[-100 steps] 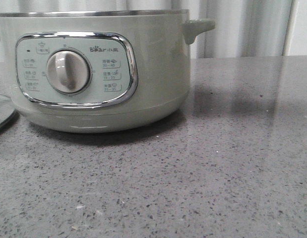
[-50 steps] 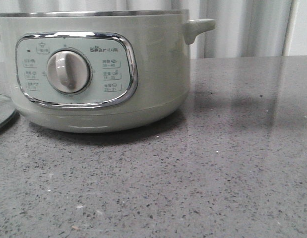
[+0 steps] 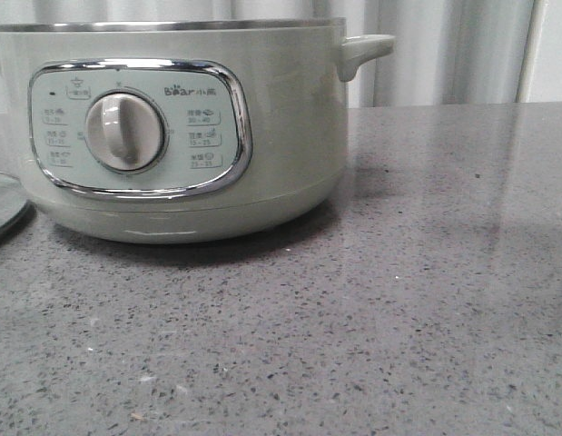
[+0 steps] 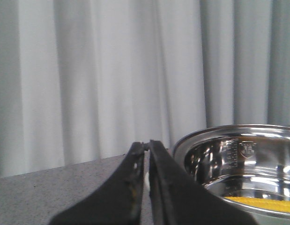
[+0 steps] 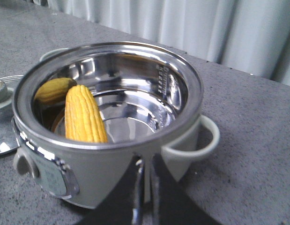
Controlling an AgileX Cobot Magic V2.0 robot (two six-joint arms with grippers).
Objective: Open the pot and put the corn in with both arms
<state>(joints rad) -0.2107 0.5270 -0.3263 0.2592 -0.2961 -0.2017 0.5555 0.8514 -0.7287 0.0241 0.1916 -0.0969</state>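
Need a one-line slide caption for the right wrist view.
Corn lies inside the open pot; right gripper, shut and empty, sits above its rim.

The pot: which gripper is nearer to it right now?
Left, though it's close. The left gripper, jaws shut, sits level with the pot's steel rim, right beside it. The right gripper, also shut, hangs above and outside the rim, looking down at the corn inside.

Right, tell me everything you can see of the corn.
The corn is one bright yellow cob with neat rows of kernels, looking whole. It lies tilted inside the open pot, leaning against the shiny steel inner wall, one end down on the floor of the bowl. A duller yellow reflection of it shows on the wall beside it. No gripper touches it. The left wrist view catches only a yellow sliver.
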